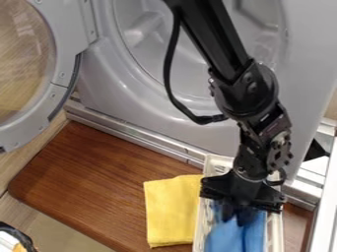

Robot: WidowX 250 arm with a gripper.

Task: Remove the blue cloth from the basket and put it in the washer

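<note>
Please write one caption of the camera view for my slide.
Gripper at the blue cloth in its basket, yellow cloth alongside, the washer open behind.

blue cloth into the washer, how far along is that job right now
Early on, it seems. The door of the washer is open, so that part looks done. The gripper is down in the basket at the blue cloth; I can't tell whether it has a hold. Left: lifting the cloth out and putting it in the washer.

Arm [214,37] slants down from the top — jaws hanging downward.
</note>
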